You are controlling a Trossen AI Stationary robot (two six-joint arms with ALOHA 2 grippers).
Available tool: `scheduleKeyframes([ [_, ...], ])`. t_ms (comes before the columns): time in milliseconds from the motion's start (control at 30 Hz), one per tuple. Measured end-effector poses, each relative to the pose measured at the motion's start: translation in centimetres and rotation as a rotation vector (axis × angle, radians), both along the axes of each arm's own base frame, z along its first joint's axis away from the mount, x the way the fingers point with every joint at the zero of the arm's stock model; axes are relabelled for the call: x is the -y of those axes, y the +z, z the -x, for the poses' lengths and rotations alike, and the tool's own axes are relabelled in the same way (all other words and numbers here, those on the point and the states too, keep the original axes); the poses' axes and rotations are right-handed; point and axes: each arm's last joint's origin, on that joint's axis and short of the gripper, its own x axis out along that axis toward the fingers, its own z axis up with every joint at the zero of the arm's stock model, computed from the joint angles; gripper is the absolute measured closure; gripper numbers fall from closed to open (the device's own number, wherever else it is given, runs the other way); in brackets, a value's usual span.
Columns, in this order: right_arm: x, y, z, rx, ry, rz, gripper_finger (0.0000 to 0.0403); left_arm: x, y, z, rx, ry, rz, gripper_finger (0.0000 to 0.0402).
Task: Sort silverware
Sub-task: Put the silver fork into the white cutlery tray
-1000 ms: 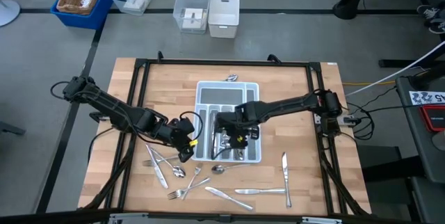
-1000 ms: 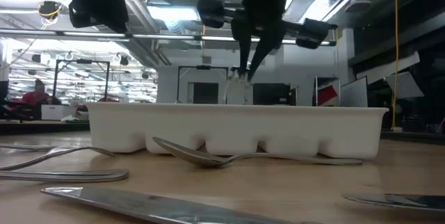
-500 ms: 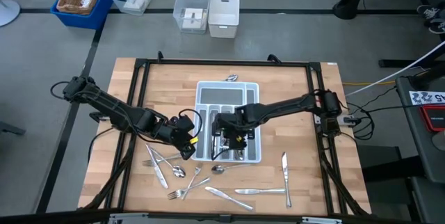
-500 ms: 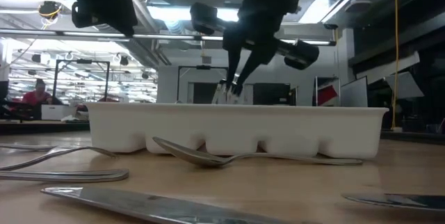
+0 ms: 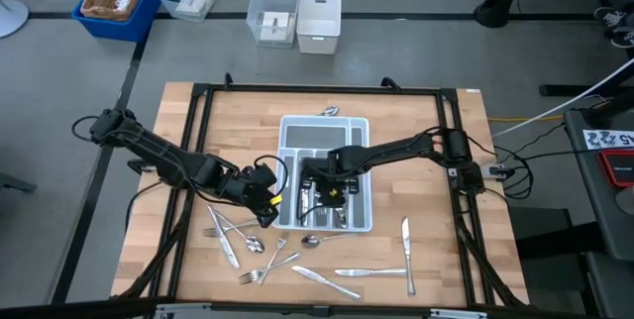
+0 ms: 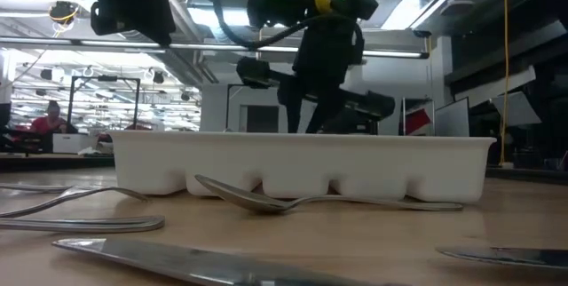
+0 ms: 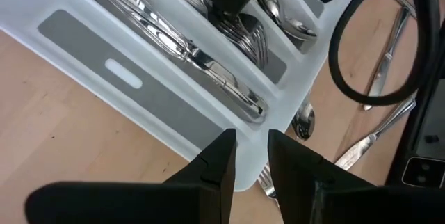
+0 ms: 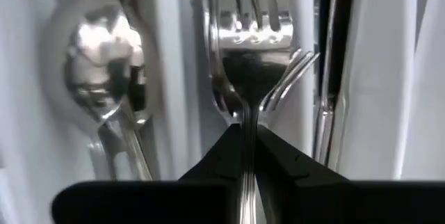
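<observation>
Lying in the fork slot of the white tray (image 5: 285, 133), a fork (image 8: 252, 64) with its handle pinched between the right gripper (image 8: 249, 147) fingers; reaching in from the right side, wrist tipped down into the tray; spoons (image 8: 104, 57) filling the neighbouring slot, knives (image 7: 191, 53) another; hovering just beside the tray's left edge, the left gripper (image 7: 250, 158), fingers slightly parted, gripping nothing; lying loose on the wooden table (image 5: 436, 160) in front of the tray, more silverware (image 5: 297, 255); standing on the grey floor beyond, plastic bins (image 5: 297, 12).
</observation>
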Motion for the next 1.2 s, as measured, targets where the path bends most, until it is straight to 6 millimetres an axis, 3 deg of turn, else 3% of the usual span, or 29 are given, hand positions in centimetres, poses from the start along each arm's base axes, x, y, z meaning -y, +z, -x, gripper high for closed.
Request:
scheduleKeyframes([
  [333,0.1,-0.1,-0.4,0.037,-0.019,0.05,0.0313,0.0,-0.1,0.1,-0.012,-0.017,-0.017,0.0327],
  [467,0.3,-0.1,-0.3,0.025,-0.05,0.113,0.0307,0.0,-0.1,0.1,-0.018,-0.029,-0.027,0.0327],
  [700,-0.1,-0.3,0.2,-0.03,-0.173,0.06,0.0306,0.3,-0.1,0.3,-0.027,-0.087,-0.036,0.0328],
  [967,-2.9,0.4,0.7,-0.032,-0.247,-0.001,0.0306,0.9,-0.1,0.4,-0.059,-0.181,0.048,0.0327],
  [1200,-5.3,3.1,0.3,0.016,-0.451,-0.113,0.0306,3.1,0.3,0.8,-0.009,-0.33,0.108,0.0328],
])
